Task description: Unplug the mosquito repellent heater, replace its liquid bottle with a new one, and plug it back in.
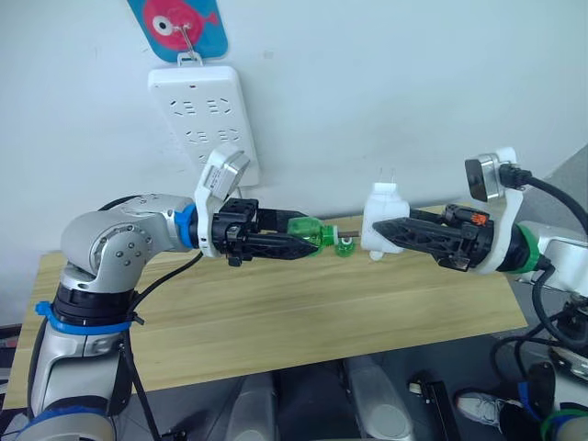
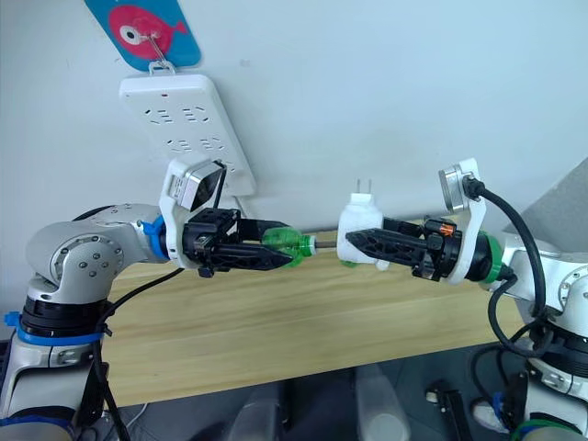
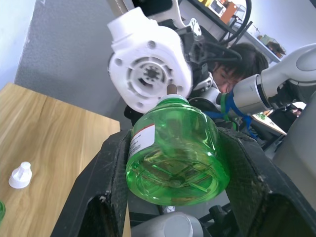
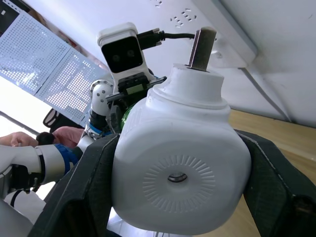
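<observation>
My left gripper (image 1: 308, 237) is shut on a green liquid bottle (image 1: 310, 231), held sideways above the table with its neck toward the right. My right gripper (image 1: 375, 235) is shut on the mosquito repellent heater (image 1: 382, 216), a white rounded unit with its two metal prongs (image 1: 388, 175) pointing up. Bottle and heater face each other a few centimetres apart, and a thin wick (image 2: 322, 242) spans the gap. In the left wrist view the bottle's base (image 3: 175, 155) sits between my fingers, with the heater's round socket (image 3: 148, 74) just beyond its neck.
A long white power strip (image 1: 204, 115) hangs on the wall from a hook on a fish-printed card (image 1: 179, 23), above my left arm. The wooden table (image 1: 276, 322) lies below both grippers. A small white cap (image 3: 20, 176) rests on it, and a small green item (image 1: 344, 246) sits behind the gap.
</observation>
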